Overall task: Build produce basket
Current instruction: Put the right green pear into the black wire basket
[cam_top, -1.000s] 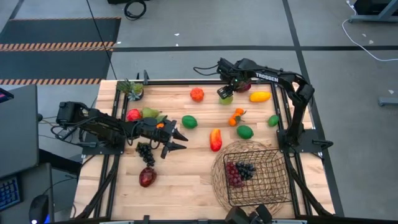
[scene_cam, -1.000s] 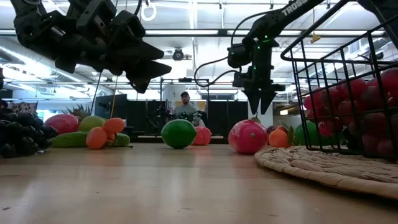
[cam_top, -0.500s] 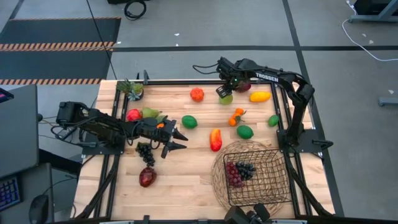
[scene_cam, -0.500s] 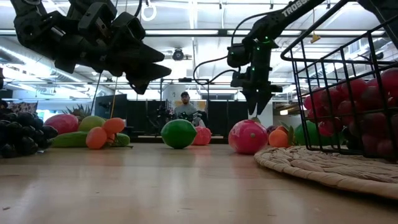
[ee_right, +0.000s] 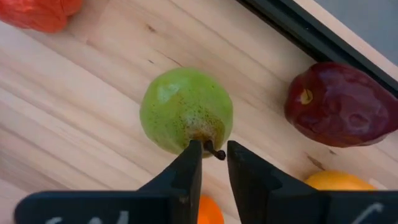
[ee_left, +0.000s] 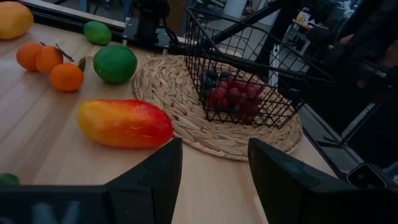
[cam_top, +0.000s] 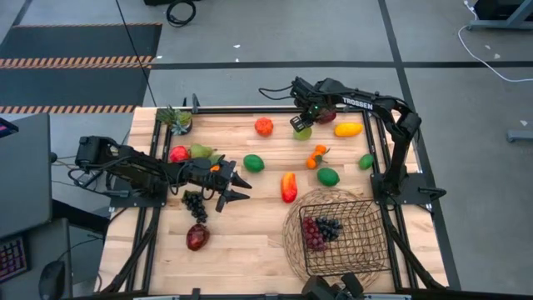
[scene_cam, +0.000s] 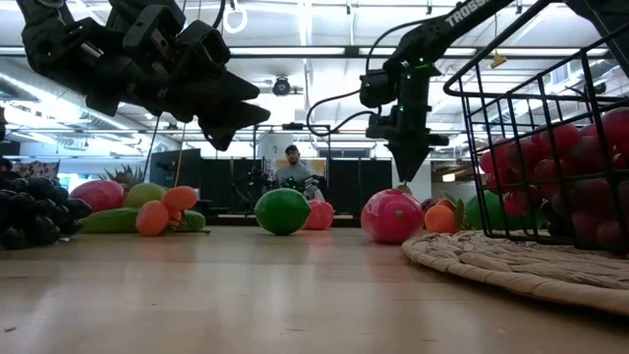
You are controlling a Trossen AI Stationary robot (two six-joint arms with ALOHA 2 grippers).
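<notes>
A green pear [ee_right: 186,112] rests on the table near its far edge and also shows in the high view [cam_top: 302,132]. My right gripper [ee_right: 214,155] stands over it, fingers pointing down and closing in on the pear's stem. My left gripper [cam_top: 237,188] is open and empty above the table's left middle, beside a dark grape bunch [cam_top: 195,204]. The black wire basket [cam_top: 343,237] stands on a round woven mat [cam_top: 293,242] at the near right and holds red and dark grapes. My right gripper is closing on the pear's stem [ee_right: 216,152] at the top of the fruit between its two fingertips. The fingers come from above, pointing down. The pear sits on the table, its stem end up.
Around the pear lie a dark red fruit [cam_top: 325,115], a yellow mango [cam_top: 348,129], a red-orange fruit [cam_top: 264,127] and oranges [cam_top: 316,156]. Limes [cam_top: 253,162] and a red-yellow mango [cam_top: 288,187] lie mid-table. Dark frame rails [cam_top: 379,158] run along the table's sides.
My right gripper is closing: in the low view its two fingertips stood apart a second ago and are now closer together over the pear. The pear has stayed on the table.
</notes>
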